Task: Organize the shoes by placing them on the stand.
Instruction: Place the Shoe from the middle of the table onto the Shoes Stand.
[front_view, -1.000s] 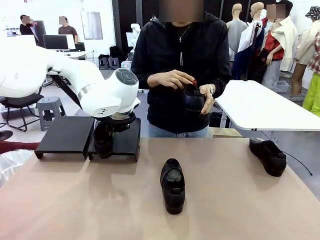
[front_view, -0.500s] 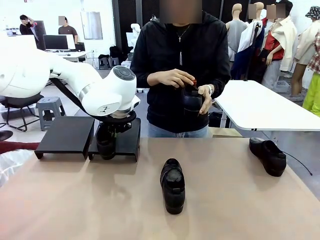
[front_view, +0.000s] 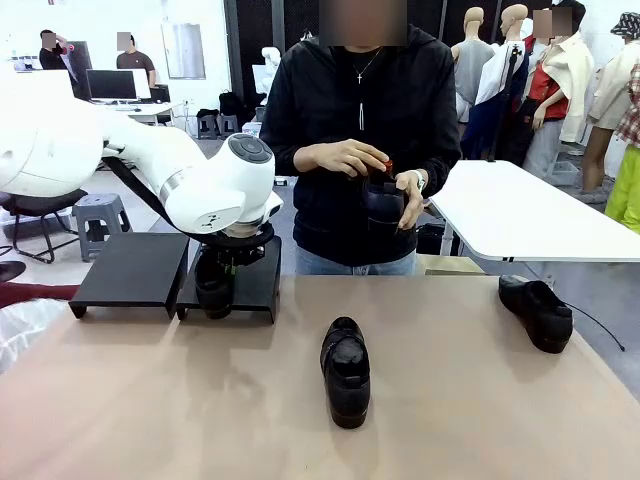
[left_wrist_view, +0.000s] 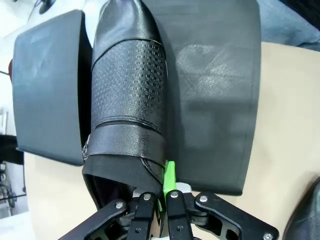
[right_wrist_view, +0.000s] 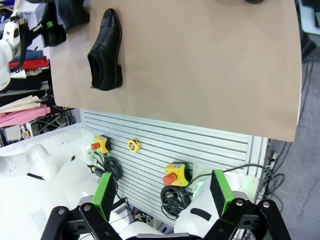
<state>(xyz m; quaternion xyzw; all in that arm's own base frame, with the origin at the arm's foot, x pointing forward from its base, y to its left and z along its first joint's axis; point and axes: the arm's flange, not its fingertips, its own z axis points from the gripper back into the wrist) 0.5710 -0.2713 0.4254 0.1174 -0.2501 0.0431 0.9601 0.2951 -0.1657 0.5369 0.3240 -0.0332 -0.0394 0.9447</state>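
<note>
**Front view.** The left gripper (front_view: 224, 266), under the white wrist, is closed on the heel end of one of the shoes (front_view: 212, 288). This held shoe is at the left part of the right section of the stand (front_view: 258, 272), with its heel towards the camera and over the front edge. Whether its sole rests on the top cannot be told. The stand's left section (front_view: 130, 268) is bare. A second shoe (front_view: 346, 371) lies mid-table (front_view: 450, 400), and a third shoe (front_view: 537, 312) lies near the right edge. The person's hands (front_view: 345, 157) hold a fourth shoe (front_view: 384, 205) at chest height.

**Left wrist view.** The fingers are pressed together on the rear rim of the held shoe, one green pad (left_wrist_view: 169, 176) outside the leather. The shoe runs lengthwise beside the gap between the two sections.

**Right wrist view.** The right gripper (right_wrist_view: 162, 194) has its jaws spread wide with nothing between them. It is well off the table, and the second shoe lies far beyond it.
</note>
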